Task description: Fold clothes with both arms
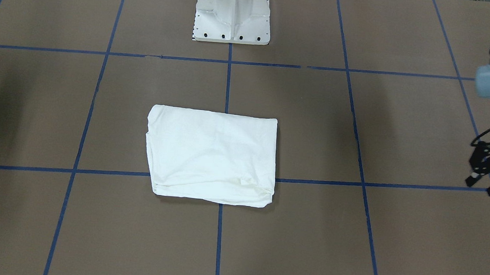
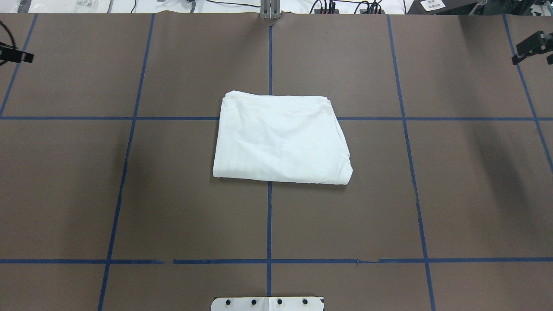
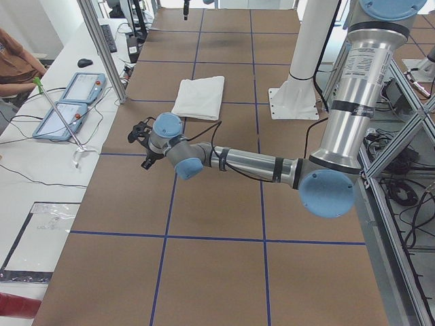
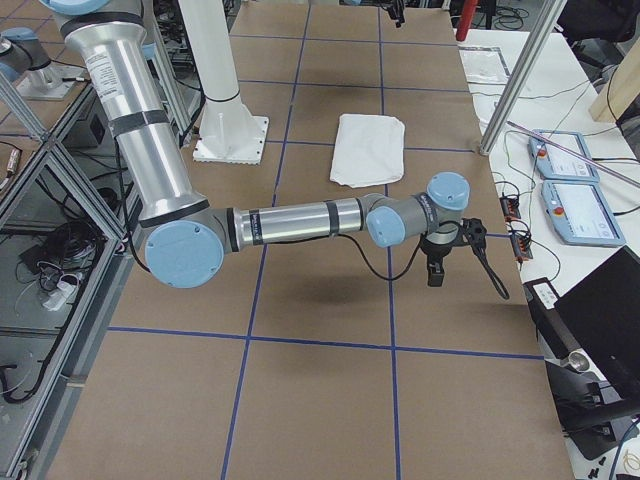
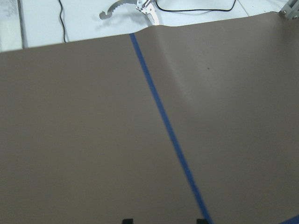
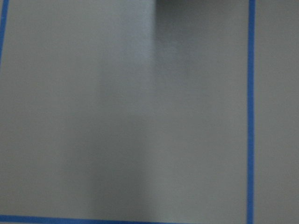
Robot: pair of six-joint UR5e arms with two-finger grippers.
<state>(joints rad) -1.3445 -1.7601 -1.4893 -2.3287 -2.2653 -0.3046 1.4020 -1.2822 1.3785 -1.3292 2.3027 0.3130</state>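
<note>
The white shirt lies folded into a compact rectangle at the table's centre, also in the overhead view; its print, collar and label are hidden. No gripper touches it. My left gripper hovers far out at the table's left side, at the overhead view's left edge. Its wrist view shows two fingertips apart over bare table, so it is open and empty. My right gripper is at the far right edge, away from the shirt. In the right side view its fingers look apart and empty.
The white pedestal base stands at the robot's side of the table. Blue tape lines grid the brown surface. Benches with teach pendants and aluminium posts flank the table's far edge. A person sits there.
</note>
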